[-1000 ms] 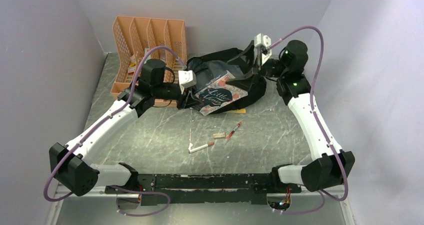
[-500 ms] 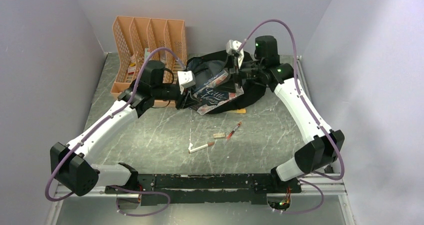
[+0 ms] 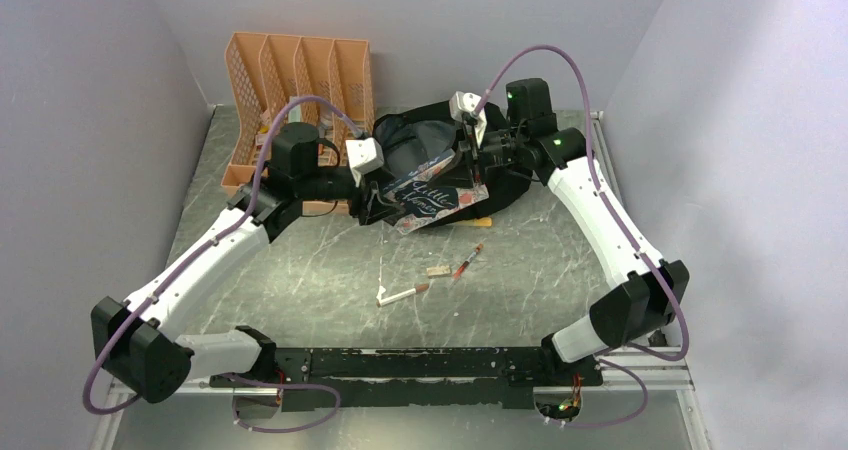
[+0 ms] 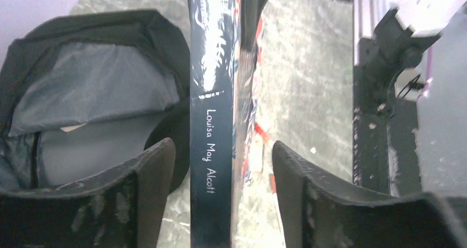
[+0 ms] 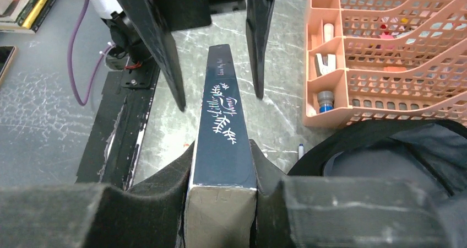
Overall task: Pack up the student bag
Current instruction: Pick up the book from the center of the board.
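Observation:
The student bag [image 3: 412,138] lies at the back of the table, its mouth open and its grey lining [image 4: 93,82] showing. A dark blue book [image 3: 432,195] is held on edge above the bag, its spine reading "Louisa May Alcott" [image 4: 211,149]. My right gripper [image 3: 470,160] is shut on the book's far end [image 5: 220,204], both pads pressed against the covers. My left gripper [image 3: 372,192] is open around the near end of the spine. There is a gap between the book and each of its fingers [image 4: 148,193].
An orange mesh organizer [image 3: 300,80] stands at the back left, right beside the bag [image 5: 396,149]. A red pen [image 3: 467,261], a small eraser [image 3: 437,270] and a white pen [image 3: 400,295] lie on the table in front of the bag.
My right arm swung in from the right and shut on the book's far end. My left gripper opened off the book and drew back slightly left. The book is now held more on edge.

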Available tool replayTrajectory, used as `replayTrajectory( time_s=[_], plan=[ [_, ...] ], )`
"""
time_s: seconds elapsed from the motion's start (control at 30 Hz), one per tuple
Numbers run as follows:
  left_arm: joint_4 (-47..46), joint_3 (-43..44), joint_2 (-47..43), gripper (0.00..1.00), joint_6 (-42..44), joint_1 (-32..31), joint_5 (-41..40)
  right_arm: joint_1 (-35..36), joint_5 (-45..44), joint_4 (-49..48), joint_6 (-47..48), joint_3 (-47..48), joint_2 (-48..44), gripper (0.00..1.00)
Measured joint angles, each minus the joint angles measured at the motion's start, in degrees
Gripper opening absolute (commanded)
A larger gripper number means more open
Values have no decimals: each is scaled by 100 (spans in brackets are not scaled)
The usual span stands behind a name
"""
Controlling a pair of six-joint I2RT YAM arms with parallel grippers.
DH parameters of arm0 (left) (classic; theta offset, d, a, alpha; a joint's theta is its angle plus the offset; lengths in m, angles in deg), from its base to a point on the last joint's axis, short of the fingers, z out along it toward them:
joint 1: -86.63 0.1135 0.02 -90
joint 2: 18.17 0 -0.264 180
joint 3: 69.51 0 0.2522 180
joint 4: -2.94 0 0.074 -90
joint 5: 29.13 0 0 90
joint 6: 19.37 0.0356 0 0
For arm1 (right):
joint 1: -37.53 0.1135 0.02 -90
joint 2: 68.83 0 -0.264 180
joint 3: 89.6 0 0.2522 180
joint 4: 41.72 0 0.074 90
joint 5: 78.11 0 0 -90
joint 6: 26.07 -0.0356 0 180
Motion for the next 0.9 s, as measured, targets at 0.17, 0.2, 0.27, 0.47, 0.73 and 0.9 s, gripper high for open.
replayTrajectory(
  time_s=[0.17,0.2,0.27,0.47,0.73,0.9],
  plan=[
    [-621,9,-348,80,-455,131,468,-221,162,-713,-400,-509,-417,0],
    [-758,9,-400,80,-555,175,610,-302,229,-1027,-638,-649,-540,0],
    [-1069,-4,-479,80,-782,280,855,-487,367,-1947,-1325,-1029,-826,0],
    [-2035,-179,-649,80,-1510,581,1300,-824,721,-5654,-4280,-2177,-1290,0],
    [-2946,-498,-636,77,-2315,730,1447,-748,916,-8470,-6566,-2376,-1172,0],
    [-3698,-734,-590,62,-2881,737,1569,-723,625,-9412,-7447,-2522,-1150,0]
  ],
)
